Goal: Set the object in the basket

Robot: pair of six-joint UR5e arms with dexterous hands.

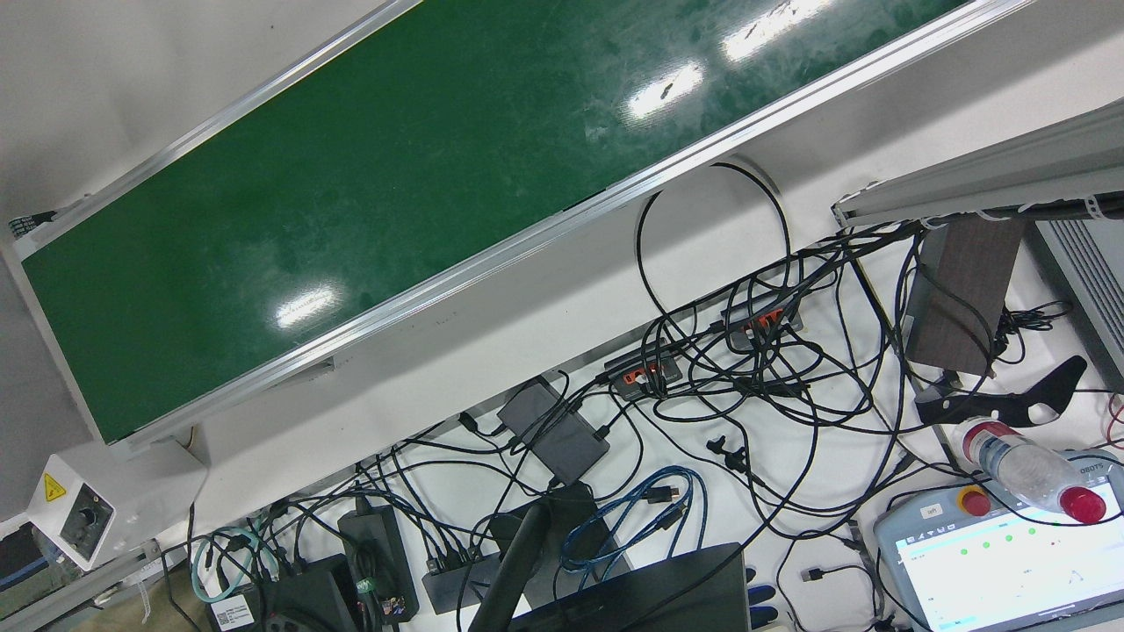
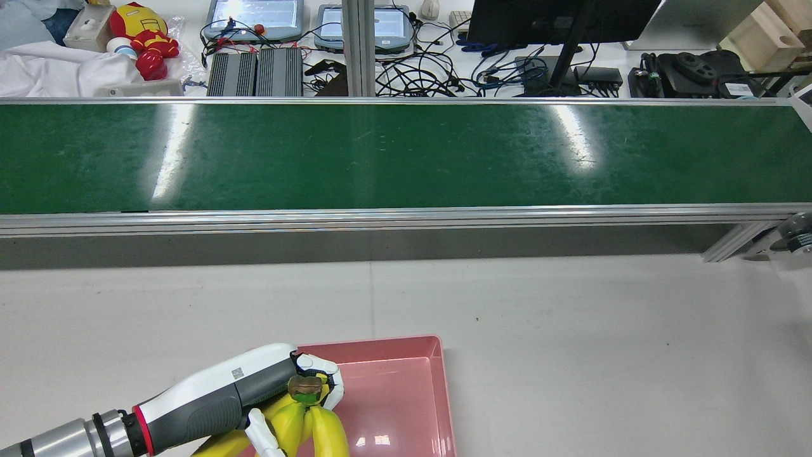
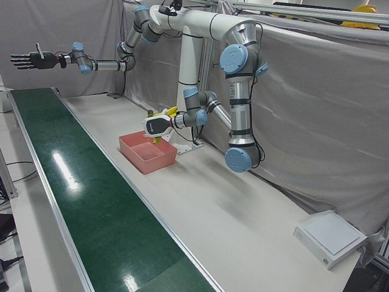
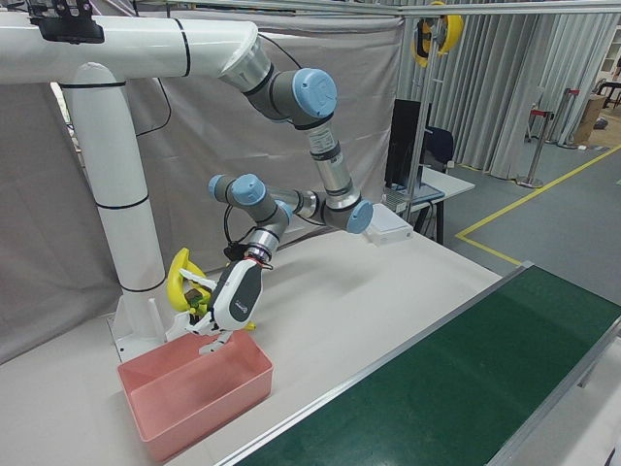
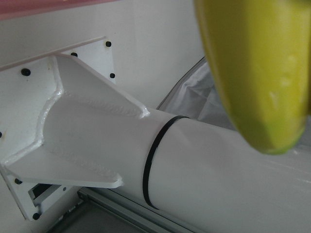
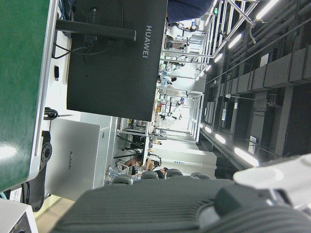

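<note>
A bunch of yellow bananas [image 2: 311,428] hangs in my left hand [image 2: 254,387], which is shut on it near the brown stem. In the rear view the bunch sits over the near-left corner of the pink basket [image 2: 406,374]. The right-front view shows the left hand [image 4: 233,296] above the basket's [image 4: 194,388] back rim, with the bananas [image 4: 179,277] behind it. One banana [image 5: 257,73] fills the left hand view's upper right. My right hand [image 3: 29,60] is held high and far off beyond the belt's end, its fingers spread and holding nothing.
The green conveyor belt [image 2: 406,158] runs across the table beyond the basket. The arms' white pedestal [image 3: 188,143] stands just behind the basket. A white box [image 3: 331,237] sits at the table's far corner. Cables, monitors and pendants [image 1: 1010,553] crowd the desk past the belt.
</note>
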